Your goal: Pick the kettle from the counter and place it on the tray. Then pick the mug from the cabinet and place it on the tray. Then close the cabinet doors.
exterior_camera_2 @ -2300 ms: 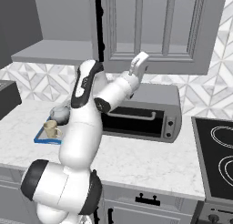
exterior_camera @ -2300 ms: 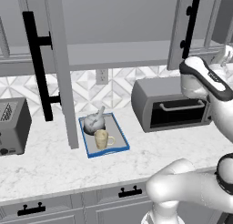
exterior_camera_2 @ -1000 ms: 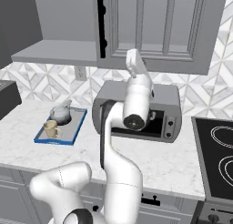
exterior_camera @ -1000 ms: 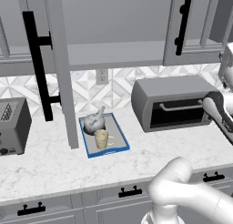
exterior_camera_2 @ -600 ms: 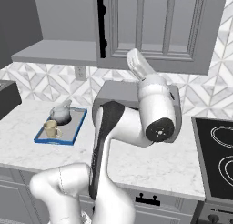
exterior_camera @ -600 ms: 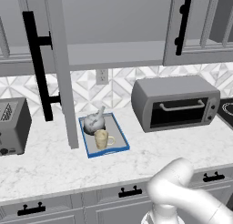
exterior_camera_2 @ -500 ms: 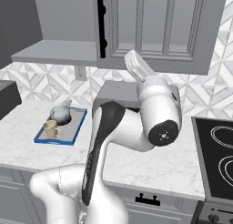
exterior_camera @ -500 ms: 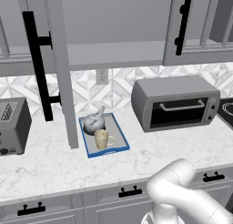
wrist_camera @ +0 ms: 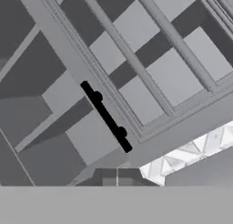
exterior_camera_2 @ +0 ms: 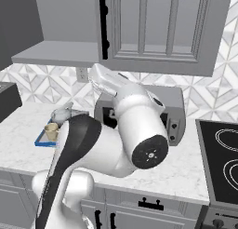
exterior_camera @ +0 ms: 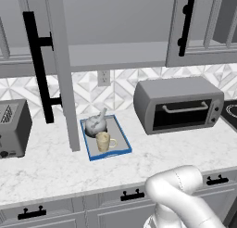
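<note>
Jaws clenched on nothing: in the hand view I see the gripper [wrist_camera: 117, 176] pressed shut just below the right door [wrist_camera: 150, 68] and its black handle [wrist_camera: 106, 117]. Kettle [exterior_camera: 96, 123] and mug [exterior_camera: 104, 141] both sit on the tray [exterior_camera: 123, 148], the two standing apart, on the counter [exterior_camera: 55, 167] between toaster [exterior_camera: 14, 127] and oven [exterior_camera: 178, 104]. What remains, as I judge it, is the doors: the right one looks shut or nearly so, while the left door [exterior_camera: 58, 60] stands edge-on, swung wide over the counter just beside the tray. The risk I see is in that last swing; a sweeping elbow could clip the oven or knock the tray, and a push placed near the hinge might slip off the panel. My arm [exterior_camera_2: 125, 130] arches high over the counter, with the forearm reaching up toward the cabinet [exterior_camera_2: 158, 28] and the hand tilted steeply.
</note>
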